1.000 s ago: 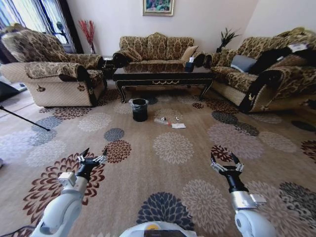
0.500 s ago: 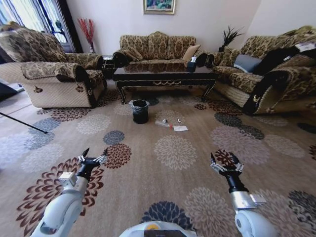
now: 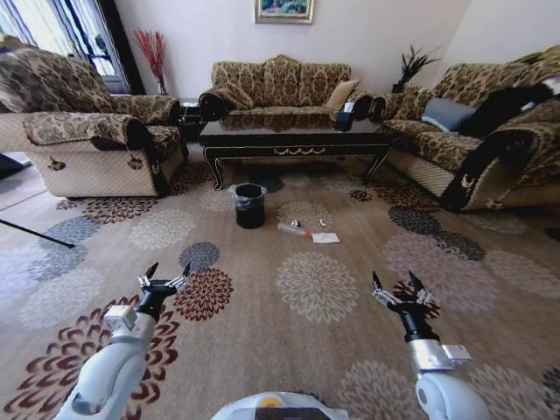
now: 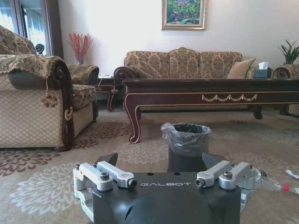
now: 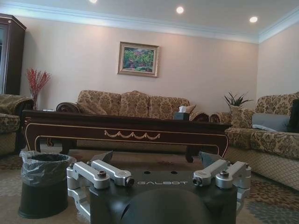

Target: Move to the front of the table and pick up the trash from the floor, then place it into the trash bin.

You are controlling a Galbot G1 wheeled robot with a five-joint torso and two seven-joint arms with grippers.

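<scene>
The dark brown table (image 3: 293, 140) stands ahead in front of the middle sofa. On the flowered carpet floor (image 3: 262, 315) before it stands the black trash bin (image 3: 249, 205) with a clear bag over its rim. Just right of the bin lies the trash: a clear bottle (image 3: 291, 229), a white paper piece (image 3: 325, 237) and two tiny bits (image 3: 322, 224). My left gripper (image 3: 166, 278) and right gripper (image 3: 393, 289) point forward, open and empty, well above the carpet, well short of the trash. In the left wrist view the bin (image 4: 187, 144) is straight ahead, with the bottle (image 4: 273, 185) beside it.
An armchair (image 3: 83, 144) flanks the table on the left and a long sofa (image 3: 472, 149) on the right. A thin dark rod (image 3: 35, 232) lies on the carpet at the far left. Open carpet stretches from me to the bin.
The whole view has shifted: table, bin and trash look a little nearer and lower, so the camera has moved forward. Both arms hold the same pose.
</scene>
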